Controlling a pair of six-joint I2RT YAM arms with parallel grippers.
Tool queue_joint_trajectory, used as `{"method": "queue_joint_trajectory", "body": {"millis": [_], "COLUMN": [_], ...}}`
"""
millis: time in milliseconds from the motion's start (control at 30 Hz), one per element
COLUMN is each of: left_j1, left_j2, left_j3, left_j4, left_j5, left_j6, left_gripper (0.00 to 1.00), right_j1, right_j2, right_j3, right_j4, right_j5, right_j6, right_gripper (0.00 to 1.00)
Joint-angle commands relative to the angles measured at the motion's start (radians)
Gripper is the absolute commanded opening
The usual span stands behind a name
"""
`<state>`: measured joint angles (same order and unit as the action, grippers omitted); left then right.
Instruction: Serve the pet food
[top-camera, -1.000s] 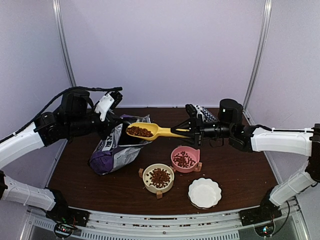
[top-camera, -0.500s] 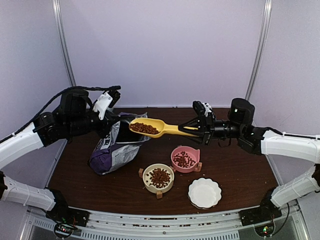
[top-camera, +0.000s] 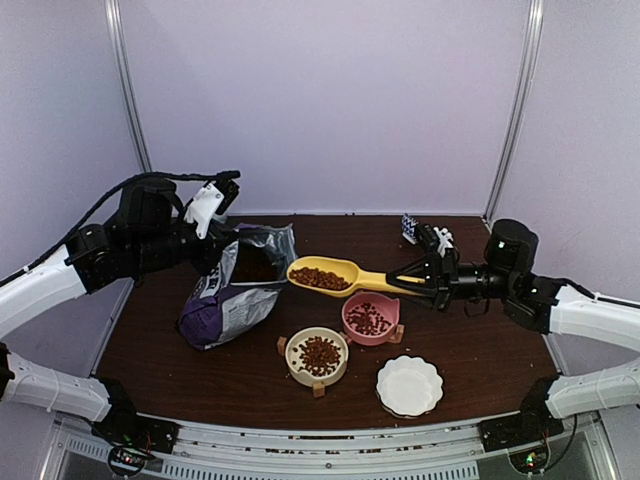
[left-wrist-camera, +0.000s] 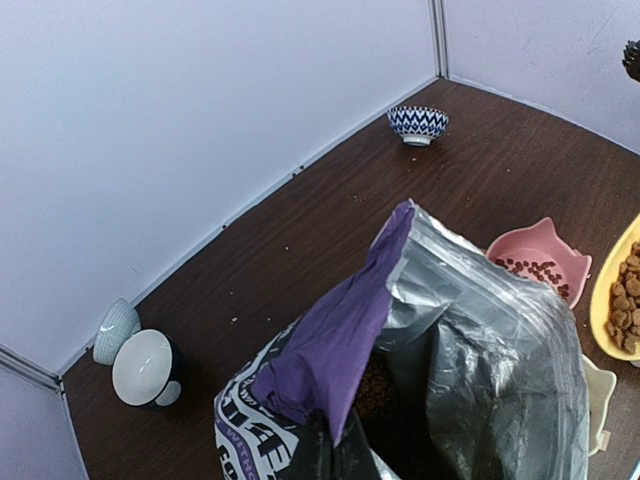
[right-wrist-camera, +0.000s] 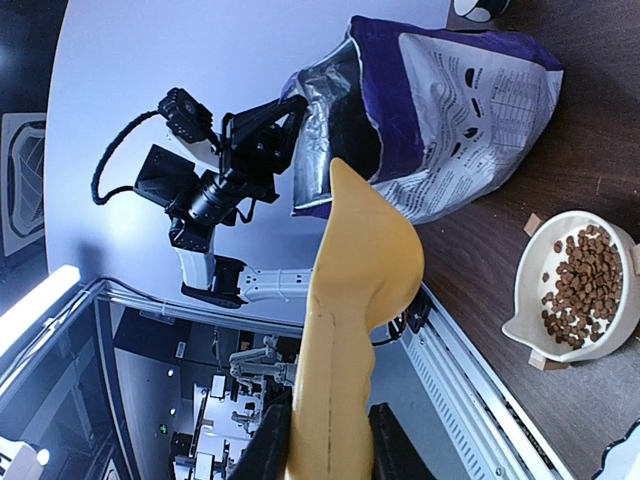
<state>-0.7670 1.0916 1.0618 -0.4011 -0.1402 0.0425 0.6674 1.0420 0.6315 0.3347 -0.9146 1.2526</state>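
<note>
Right tool is clamped on the handle of the yellow scoop, which is held level. Pet food is heaped in its cup, raised just behind-left of the pink bowl. That bowl and the cream bowl front-left of it are already filled. The white bowl, front-right of the pink bowl, is empty, so it is judged the target. The scoop should be carried level, centred over it, then tipped low and slowly. Left tool is clamped on the bag rim, well left of the pink bowl.
</note>
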Motion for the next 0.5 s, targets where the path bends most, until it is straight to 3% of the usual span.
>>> {"method": "queue_joint_trajectory", "body": {"millis": [0,467], "left_j1": [0.009,0.009], "left_j2": [-0.013,-0.017], "left_j3": [-0.002,0.0], "left_j4": [0.045,0.042], "left_j5": [-0.03,-0.019], "left_j6": [-0.006,-0.006], "left_gripper": [0.0,0.0], "right_j1": [-0.018,-0.023], "right_j2": [-0.076,-0.085], "right_j3": [-0.059,-0.047], "right_j4": [-0.001,-0.342], "right_j5": [0.031,0.029], "right_j6": [-0.026,-0.27], "right_gripper": [0.06,0.06]}}
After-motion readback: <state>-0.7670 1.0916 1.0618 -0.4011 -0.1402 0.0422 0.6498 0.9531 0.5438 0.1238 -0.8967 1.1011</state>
